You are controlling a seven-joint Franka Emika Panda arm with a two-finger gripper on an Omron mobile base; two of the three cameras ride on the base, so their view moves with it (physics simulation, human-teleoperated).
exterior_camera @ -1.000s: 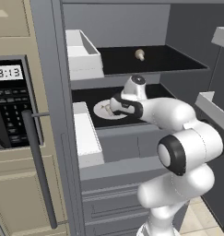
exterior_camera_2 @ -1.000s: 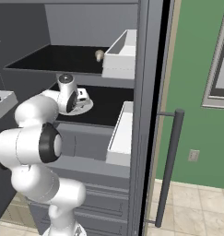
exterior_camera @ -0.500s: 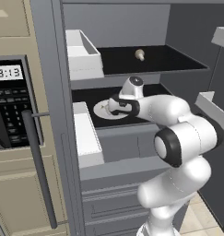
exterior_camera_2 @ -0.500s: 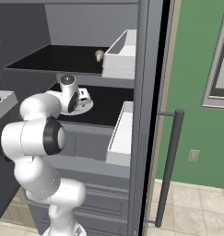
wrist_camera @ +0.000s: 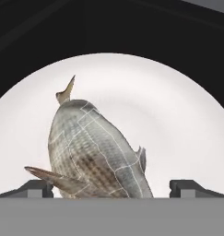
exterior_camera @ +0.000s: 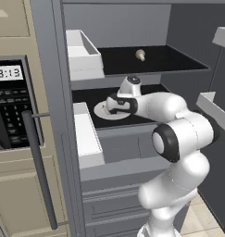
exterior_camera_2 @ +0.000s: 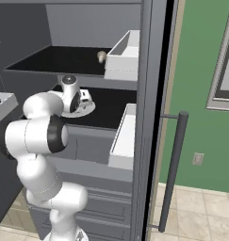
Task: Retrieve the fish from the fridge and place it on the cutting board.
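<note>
A: Presently, item: fish (wrist_camera: 92, 152), on the white plate (wrist_camera: 178, 124), middle fridge (exterior_camera: 53, 55) shelf, twelve o'clock of the hand.

B: Gripper (wrist_camera: 111, 186): spread wide, straddling it, nothing grasped. Outstanding: grasp, lift out, deliver to cutting board.

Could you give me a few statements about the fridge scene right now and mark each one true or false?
1. The fish lies on a white plate. True.
2. The gripper is shut on the fish. False: its jaws stand open, one fingertip on either side of the fish.
3. The plate sits on the top shelf of the fridge. False: it is on the second black shelf; a small beige knob-like item is on the top one.
4. The fridge door is open. True.
</note>
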